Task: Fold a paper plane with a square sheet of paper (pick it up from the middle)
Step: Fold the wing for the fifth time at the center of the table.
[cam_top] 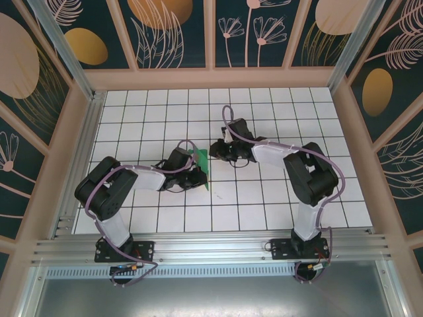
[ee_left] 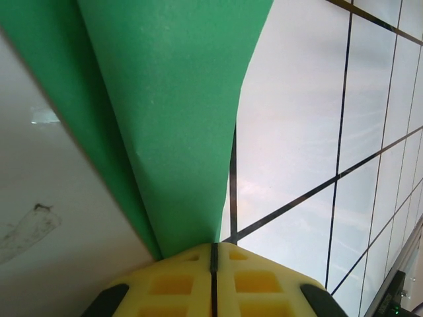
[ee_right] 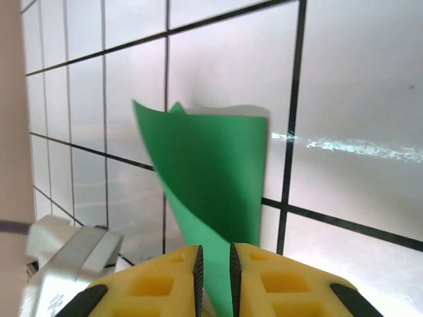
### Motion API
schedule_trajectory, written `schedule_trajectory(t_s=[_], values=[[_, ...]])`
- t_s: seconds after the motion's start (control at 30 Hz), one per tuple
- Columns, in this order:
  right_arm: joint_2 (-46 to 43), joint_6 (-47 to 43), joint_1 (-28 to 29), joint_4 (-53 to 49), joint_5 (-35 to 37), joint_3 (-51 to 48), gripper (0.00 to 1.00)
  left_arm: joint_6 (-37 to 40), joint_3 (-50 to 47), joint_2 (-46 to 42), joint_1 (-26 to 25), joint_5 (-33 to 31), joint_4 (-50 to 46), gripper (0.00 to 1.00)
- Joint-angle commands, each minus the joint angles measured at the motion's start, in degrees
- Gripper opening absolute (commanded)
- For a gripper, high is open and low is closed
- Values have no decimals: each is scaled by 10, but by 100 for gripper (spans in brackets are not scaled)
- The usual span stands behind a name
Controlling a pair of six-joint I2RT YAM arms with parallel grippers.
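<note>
Logging top view: bright green folded paper sheet (cam_top: 200, 164) shows as a narrow upright strip over the middle of the white grid-tiled table (cam_top: 264, 205). It sits between my left gripper (cam_top: 195, 173) and my right gripper (cam_top: 218, 150), both low and close to it.

Left wrist view: my left gripper (ee_left: 213, 254) has its yellow fingers (ee_left: 172, 284) pressed together, pinching the paper sheet (ee_left: 178, 119), which rises from their seam as a creased fold.

Right wrist view: my right gripper (ee_right: 215, 264) has its yellow fingers (ee_right: 277, 284) slightly parted. The paper sheet (ee_right: 211, 172) narrows down into the slim gap, with its far edge curled above the tiles. Whether those pads press it, I cannot tell.
</note>
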Motion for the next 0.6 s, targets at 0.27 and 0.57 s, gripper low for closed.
schedule_trajectory(t_s=[0.27, 0.57], values=[[31, -51, 25, -43, 6, 5, 31, 46, -40, 45, -4, -56, 5, 6], [65, -70, 29, -27, -24, 22, 31, 50, -42, 48, -4, -49, 6, 5]])
